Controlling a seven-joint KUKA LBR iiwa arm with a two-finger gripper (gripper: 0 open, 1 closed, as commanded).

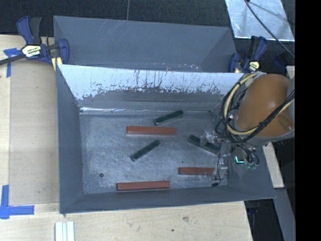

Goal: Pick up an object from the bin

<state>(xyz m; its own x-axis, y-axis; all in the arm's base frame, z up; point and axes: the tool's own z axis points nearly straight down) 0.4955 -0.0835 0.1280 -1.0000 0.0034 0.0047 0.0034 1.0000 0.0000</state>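
From the camera view, the grey bin [67,134] stands on the bench with a handful of things spread flat over its floor. The arm [263,107], under its orange cover, with dark cables [235,102] looped about it, reaches in from 3 o'clock. Its wrist hangs low over the floor towards 4 o'clock, hard by the right-hand wall.

The jaws point down at the floor there. From where I stand I cannot tell whether they are apart or together, and I see nothing between them.

The thing nearest them is a short brown bar [196,171]. It lies flat at about 4 o'clock on the floor, at the 9 o'clock side of the jaws. Its right end is just beside them, though I cannot tell if it touches.

A dark green stick [196,140] lies at about 11 o'clock from the jaws, its right end tucked under the wrist.

Well apart from the jaws, a long brown bar [151,130] lies level near 12 o'clock. A second green stick [168,117] lies tilted just above it. A third green stick [145,150] lies slantwise near the middle. Another long brown bar [143,186] lies along the near edge at 6 o'clock.
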